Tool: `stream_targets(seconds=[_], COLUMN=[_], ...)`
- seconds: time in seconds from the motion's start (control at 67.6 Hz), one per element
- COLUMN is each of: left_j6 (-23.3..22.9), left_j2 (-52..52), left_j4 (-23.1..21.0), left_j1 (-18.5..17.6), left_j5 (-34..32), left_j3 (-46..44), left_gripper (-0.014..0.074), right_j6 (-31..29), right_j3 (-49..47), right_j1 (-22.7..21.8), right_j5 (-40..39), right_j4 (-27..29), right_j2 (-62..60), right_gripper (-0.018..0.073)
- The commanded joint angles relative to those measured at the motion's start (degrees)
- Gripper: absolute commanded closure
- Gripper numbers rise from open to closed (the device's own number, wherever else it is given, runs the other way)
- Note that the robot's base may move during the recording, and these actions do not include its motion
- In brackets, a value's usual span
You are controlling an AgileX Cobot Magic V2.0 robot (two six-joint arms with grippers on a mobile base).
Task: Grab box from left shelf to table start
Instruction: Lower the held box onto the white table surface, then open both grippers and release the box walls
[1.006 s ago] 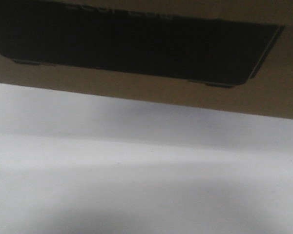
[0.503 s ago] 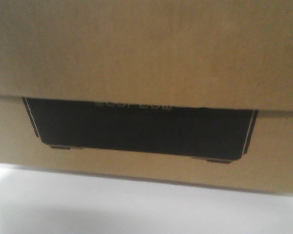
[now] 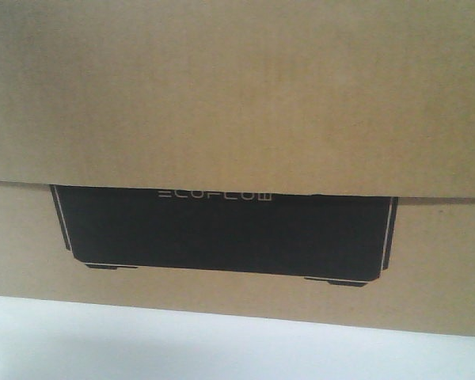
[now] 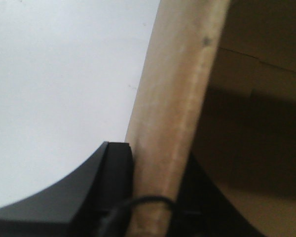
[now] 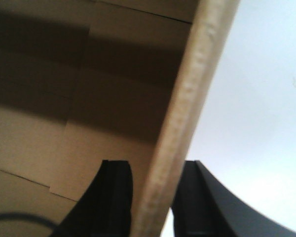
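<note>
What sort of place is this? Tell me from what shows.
Hard to say; likely a storage or packing workspace. Only a brown ECOFLOW box over a plain white table shows, each pincer clamped on a box wall.

Place of unclear kind, perhaps storage or a lab

Only a branded brown shipping carton (image 3: 237, 103) marked "ECOFLOW" and a plain white counter (image 3: 142, 344) are shown; no room features can be made out.
</note>
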Motion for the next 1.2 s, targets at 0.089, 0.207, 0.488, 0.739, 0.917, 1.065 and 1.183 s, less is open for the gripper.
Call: stream_targets(seconds=[0.089, 0.207, 0.488, 0.739, 0.917, 1.065, 1.183], left_j6=[7.74, 8.05, 9.26, 9.39, 9.6, 11.78, 13.05], left_j2=[-0.19, -0.19, -0.33, -1.9, -6.23, -13.15, -18.82], left_j4=[-10.8, -10.8, -10.8, -7.43, -4.11, -1.38, 1.82], left_j1=[-0.68, -0.68, -0.68, -0.68, -0.68, -0.68, -0.68], left_j5=[0.12, 0.14, 1.37, 5.24, 6.75, 7.16, 8.47], left_j3=[-0.02, -0.02, -1.87, -9.93, -13.95, -14.2, -13.82], left_gripper=[0.0519, 0.0209, 0.0027, 0.0027, 0.0027, 0.0058, 0.0195], right_j6=[-2.66, -2.66, -2.24, -0.34, 0.47, 0.73, 0.73], right_j3=[-1.45, -1.45, -3.18, -8.93, -13.98, -15.57, -15.44], right_j1=[0.16, 0.1, 0.1, 0.1, 0.1, 0.1, 0.1], right_j5=[-3.18, -3.18, -1.64, 3.2, 5.22, 5.11, 5.67], right_j4=[2.54, 2.5, -0.22, -4.5, -4.5, -4.5, -4.5], right_j2=[-1.4, -1.4, -1.45, -1.81, -4.62, -9.4, -13.64], right_gripper=[0.0236, 0.0037, -0.0067, -0.0067, -0.0064, -0.0034, 0.012])
